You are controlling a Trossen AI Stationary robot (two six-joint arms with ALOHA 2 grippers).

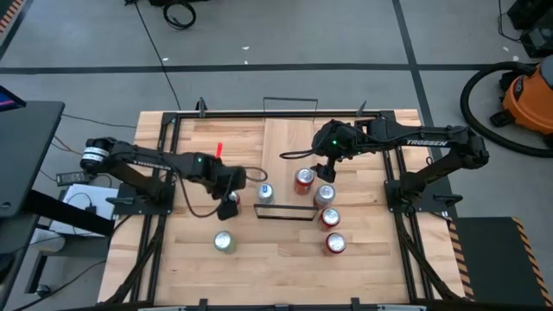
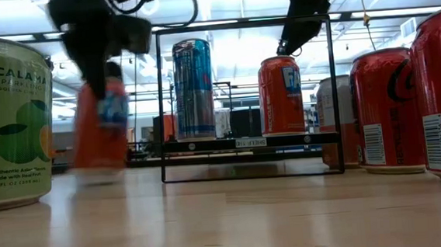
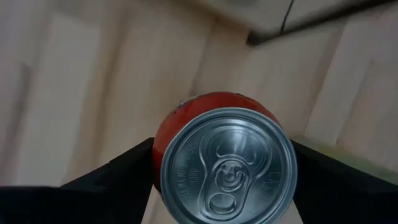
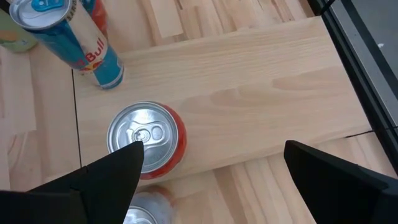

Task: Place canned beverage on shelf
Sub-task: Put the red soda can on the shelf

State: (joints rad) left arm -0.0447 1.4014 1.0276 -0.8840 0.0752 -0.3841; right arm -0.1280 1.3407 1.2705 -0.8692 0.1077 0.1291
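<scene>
My left gripper (image 1: 229, 205) is shut on an orange-red can (image 2: 100, 124) at the table's middle left, left of the shelf. The shelf (image 1: 289, 142) is a narrow light-wood board with black wire rails; it also shows in the right wrist view (image 4: 249, 87). A tall blue can (image 2: 193, 86) and a red can (image 2: 281, 94) stand upright on it. My right gripper (image 1: 326, 170) is open and empty above the shelf's right side, next to the red can (image 4: 146, 140). My left gripper pinches the orange-red can's side wall (image 3: 163, 134) just under its top rim between its two fingers (image 3: 118, 180). The fingers come from above, pointing down. The can is upright; whether its base is clear of the tabletop cannot be told.
A green can (image 1: 225, 241) stands near the front on the left. A silver can (image 1: 325, 194) and two red cans (image 1: 330, 217) (image 1: 335, 244) stand right of the shelf's near end. Bare wood lies at the shelf's far half.
</scene>
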